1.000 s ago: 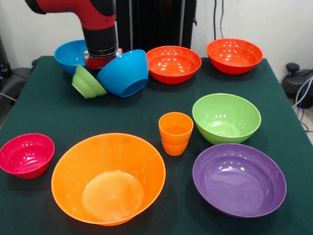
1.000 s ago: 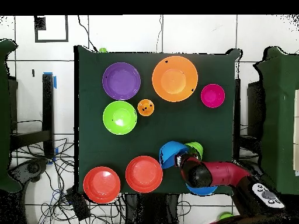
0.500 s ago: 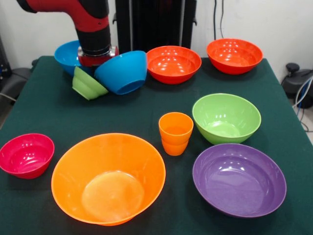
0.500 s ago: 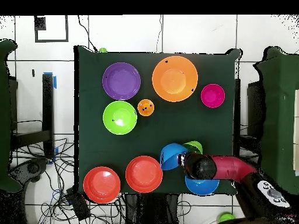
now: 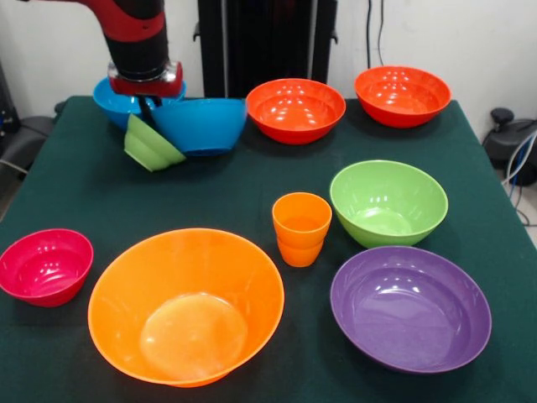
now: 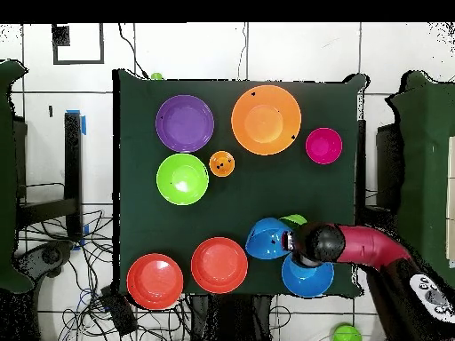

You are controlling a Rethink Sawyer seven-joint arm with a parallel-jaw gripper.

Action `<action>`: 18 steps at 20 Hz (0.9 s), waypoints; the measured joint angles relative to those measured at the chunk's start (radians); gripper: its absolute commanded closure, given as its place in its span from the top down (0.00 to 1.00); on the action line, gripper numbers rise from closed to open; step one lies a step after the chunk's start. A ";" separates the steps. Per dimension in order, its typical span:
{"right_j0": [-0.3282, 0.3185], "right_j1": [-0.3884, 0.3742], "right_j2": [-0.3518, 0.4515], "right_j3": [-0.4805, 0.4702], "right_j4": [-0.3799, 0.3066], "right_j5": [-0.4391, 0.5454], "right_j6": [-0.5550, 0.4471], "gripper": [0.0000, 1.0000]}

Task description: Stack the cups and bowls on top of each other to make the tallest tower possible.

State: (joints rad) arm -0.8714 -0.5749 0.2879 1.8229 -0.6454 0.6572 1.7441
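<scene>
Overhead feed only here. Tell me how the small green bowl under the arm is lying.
Observer: The front view shows the small green bowl tipped steeply on its side, with its outer wall facing the camera, right beside the tilted blue bowl.
Operator: Report what holds that blue bowl.
Observer: The claw comes down onto its rim at the edge nearest the green one and appears clamped there.
Operator: Describe the orange cup's side wall.
Observer: The orange cup stands upright, and its wall steps in to a narrower lower part.
</scene>
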 measured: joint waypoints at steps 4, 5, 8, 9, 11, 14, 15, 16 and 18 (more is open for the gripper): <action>-0.028 -0.051 0.034 0.002 0.018 0.016 0.000 0.00; -0.045 -0.071 0.050 0.004 0.022 0.015 0.000 0.00; -0.085 -0.118 0.081 0.007 0.028 0.016 0.000 0.00; -0.092 -0.127 0.087 0.007 0.028 0.016 0.000 0.00; -0.104 -0.143 0.097 0.008 0.029 0.016 0.000 0.00; -0.126 -0.175 0.119 0.008 0.034 0.016 0.000 0.00; -0.128 -0.180 0.122 0.008 0.036 0.016 0.000 0.00; -0.131 -0.192 0.131 0.009 0.040 0.018 0.000 0.00; -0.137 -0.211 0.154 0.011 0.054 0.028 0.000 0.00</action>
State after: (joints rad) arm -1.0088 -0.7856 0.4417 1.8341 -0.5918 0.6848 1.7441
